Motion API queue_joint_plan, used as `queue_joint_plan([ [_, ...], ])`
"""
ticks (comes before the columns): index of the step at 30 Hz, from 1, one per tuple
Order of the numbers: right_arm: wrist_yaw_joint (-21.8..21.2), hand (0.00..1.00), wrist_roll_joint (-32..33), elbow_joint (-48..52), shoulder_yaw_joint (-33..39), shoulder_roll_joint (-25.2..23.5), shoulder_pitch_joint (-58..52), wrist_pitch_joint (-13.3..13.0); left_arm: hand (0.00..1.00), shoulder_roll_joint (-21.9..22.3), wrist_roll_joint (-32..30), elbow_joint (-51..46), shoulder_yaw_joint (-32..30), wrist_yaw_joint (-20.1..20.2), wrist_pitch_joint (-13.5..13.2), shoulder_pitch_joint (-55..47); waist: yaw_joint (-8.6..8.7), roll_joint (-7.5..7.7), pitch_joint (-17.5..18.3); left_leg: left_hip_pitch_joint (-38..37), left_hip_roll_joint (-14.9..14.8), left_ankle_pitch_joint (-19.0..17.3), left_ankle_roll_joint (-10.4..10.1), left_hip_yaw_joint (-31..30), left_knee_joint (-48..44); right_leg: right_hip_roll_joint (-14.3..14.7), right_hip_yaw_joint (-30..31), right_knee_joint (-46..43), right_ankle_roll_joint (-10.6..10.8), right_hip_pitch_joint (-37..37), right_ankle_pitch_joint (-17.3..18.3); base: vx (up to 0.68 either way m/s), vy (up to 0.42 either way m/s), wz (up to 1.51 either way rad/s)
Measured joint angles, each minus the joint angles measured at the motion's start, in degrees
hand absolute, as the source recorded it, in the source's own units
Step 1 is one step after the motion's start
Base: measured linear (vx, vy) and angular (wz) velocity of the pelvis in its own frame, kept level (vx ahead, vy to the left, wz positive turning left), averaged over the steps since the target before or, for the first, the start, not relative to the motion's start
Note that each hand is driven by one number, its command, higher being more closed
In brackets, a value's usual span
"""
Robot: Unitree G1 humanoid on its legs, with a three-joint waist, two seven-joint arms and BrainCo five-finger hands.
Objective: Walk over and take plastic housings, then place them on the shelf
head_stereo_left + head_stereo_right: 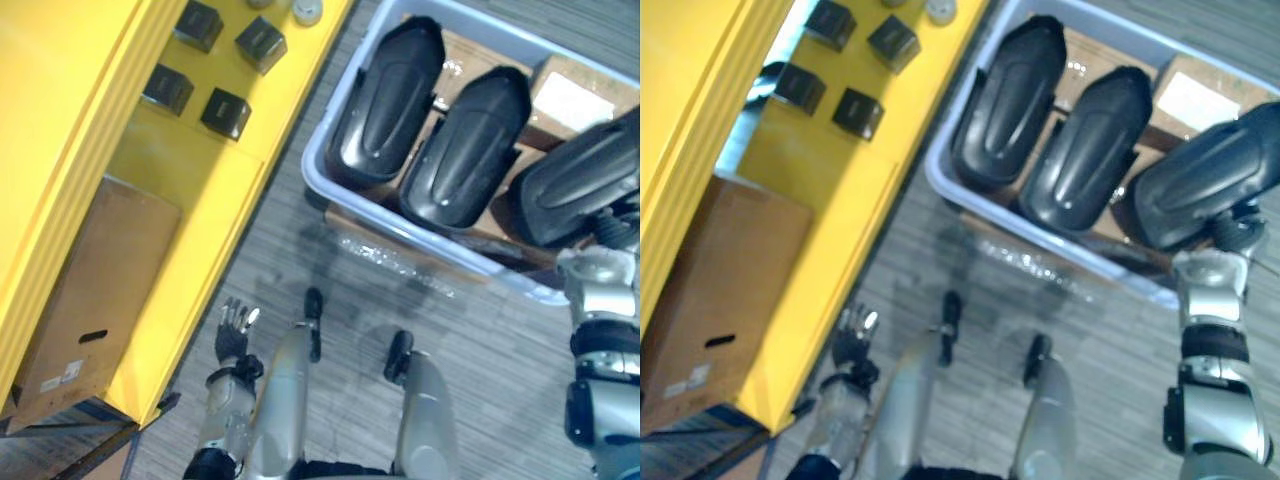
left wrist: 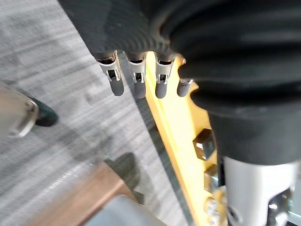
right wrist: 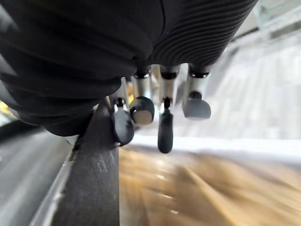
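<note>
Three black plastic housings lie in a grey-blue bin (image 1: 318,150) on the floor: one at the left (image 1: 385,100), one in the middle (image 1: 465,150), and a third (image 1: 575,185) tilted over the bin's near right rim. My right hand (image 1: 1238,232) reaches up under this third housing. In the right wrist view its fingers (image 3: 142,109) are curled beside the housing's black edge (image 3: 94,179). My left hand (image 1: 232,330) hangs low beside the yellow shelf (image 1: 200,190), its fingers (image 2: 136,80) relaxed and holding nothing.
On the yellow shelf stand several small black boxes (image 1: 225,112) and a brown cardboard box (image 1: 95,290). Brown cartons (image 1: 575,95) lie in the bin beneath the housings. A strip of grey carpet (image 1: 300,250) runs between shelf and bin.
</note>
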State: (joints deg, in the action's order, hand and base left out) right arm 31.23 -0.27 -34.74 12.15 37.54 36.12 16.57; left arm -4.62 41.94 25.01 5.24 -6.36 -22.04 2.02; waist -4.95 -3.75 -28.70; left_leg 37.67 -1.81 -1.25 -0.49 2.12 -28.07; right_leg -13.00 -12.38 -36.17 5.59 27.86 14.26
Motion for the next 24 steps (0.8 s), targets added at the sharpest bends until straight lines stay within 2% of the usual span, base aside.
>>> queue_joint_plan([
  [2,0.0,1.0,-0.9,0.9,0.0,0.0,0.0,-0.1,0.0,0.0,-0.3,-3.6,0.0,-1.0,-1.7,-0.1,-0.63,0.34,0.2,0.0,-0.4,0.0,0.0,0.1,0.0,0.3,-0.3,0.3,-0.2,-0.3,-0.1,0.0,0.0,0.0],
  [6,0.1,1.0,-1.0,1.1,0.0,0.0,-0.8,0.1,0.0,-0.2,-1.6,-10.0,0.5,-2.7,-1.8,-0.4,-0.68,0.65,0.3,-1.3,-0.6,0.0,0.0,0.1,0.7,0.4,-1.0,1.8,-0.1,-2.2,-0.5,0.03,-0.011,0.06],
  [10,0.7,1.0,-1.0,3.7,0.2,0.0,-2.9,0.3,0.0,-2.6,-3.4,-19.2,2.0,-2.9,-3.0,-0.7,-0.54,1.2,0.6,-2.2,-0.7,0.1,-0.1,0.0,1.7,0.9,-1.4,4.0,0.1,-3.8,-1.2,0.05,0.004,0.01],
  [14,1.3,1.0,-1.5,6.9,0.3,0.0,-4.8,1.7,0.0,-3.6,-9.9,-26.0,2.9,-3.6,-3.0,-0.9,-0.56,1.26,0.5,-4.3,-0.6,0.1,-0.1,0.2,2.9,1.0,-1.6,5.8,0.2,-6.2,-1.5,0.06,-0.002,0.0],
  [17,1.3,1.0,-4.0,9.3,0.6,0.0,-5.1,2.1,0.0,-5.2,-18.0,-32.3,3.0,-5.0,-2.3,0.2,-0.36,1.48,0.7,-5.3,-0.6,0.2,-0.3,0.2,3.6,1.1,-1.7,6.4,0.2,-7.0,-1.6,0.04,-0.024,0.0],
  [18,1.3,1.0,-5.3,9.9,1.0,0.0,-5.0,2.1,0.0,-6.7,-22.0,-34.4,3.6,-5.7,-0.4,2.0,-0.32,1.48,0.7,-5.9,-0.6,0.1,-0.3,0.1,3.6,1.1,-1.9,6.6,0.2,-7.8,-1.6,0.04,-0.02,0.04],
  [20,1.2,1.0,-7.4,11.6,1.3,0.0,-5.1,2.3,0.0,-9.6,-25.6,-36.9,4.0,-5.8,2.2,5.1,-0.22,1.67,0.8,-6.2,-0.6,0.1,-0.3,0.2,3.6,1.1,-1.9,6.7,0.2,-8.2,-1.6,0.02,-0.009,0.02],
  [21,1.2,1.0,-8.0,12.6,1.3,0.1,-5.1,2.3,0.0,-10.8,-26.7,-37.7,4.0,-5.7,3.3,6.3,-0.12,1.69,0.8,-6.2,-0.6,0.1,-0.3,0.2,3.6,1.1,-1.9,6.7,0.2,-8.3,-1.6,0.0,0.0,0.0],
  [23,0.2,1.0,-10.8,16.5,1.2,0.1,-5.3,2.2,0.0,-14.8,-26.9,-38.9,3.7,-3.8,8.0,12.1,0.33,1.69,0.8,-7.4,-0.6,0.0,-0.3,0.2,3.6,1.1,-2.0,7.1,0.4,-9.7,-1.7,0.0,0.0,0.0],
  [24,-0.2,1.0,-11.4,17.4,1.2,0.1,-5.6,2.1,0.0,-15.7,-26.7,-39.2,3.7,-3.2,9.1,13.2,0.47,1.82,0.9,-7.8,-0.6,-0.2,-0.4,0.3,3.6,1.1,-2.0,7.3,0.4,-10.2,-1.7,0.0,0.0,0.0],
])
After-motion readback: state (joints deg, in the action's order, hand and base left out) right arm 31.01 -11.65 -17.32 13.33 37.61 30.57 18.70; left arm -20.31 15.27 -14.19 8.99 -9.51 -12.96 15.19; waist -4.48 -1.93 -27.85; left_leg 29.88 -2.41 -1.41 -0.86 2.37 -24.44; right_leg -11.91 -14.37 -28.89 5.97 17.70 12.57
